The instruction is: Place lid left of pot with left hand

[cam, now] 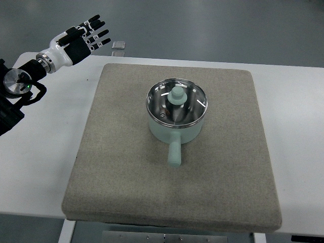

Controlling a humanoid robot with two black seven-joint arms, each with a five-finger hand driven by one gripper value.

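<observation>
Single top view, steep downward look from robot's side, whole mat framed.

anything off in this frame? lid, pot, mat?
Nothing stands out. The lid sits level on the pot, which stands upright on the mat, handle toward the camera. The left robot hand hovers open past the mat's far-left corner.

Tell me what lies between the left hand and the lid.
Nothing stands between them in the top view. From the left hand, open above the table's far left corner, to the lid on the pot there is only bare table and grey mat.
</observation>
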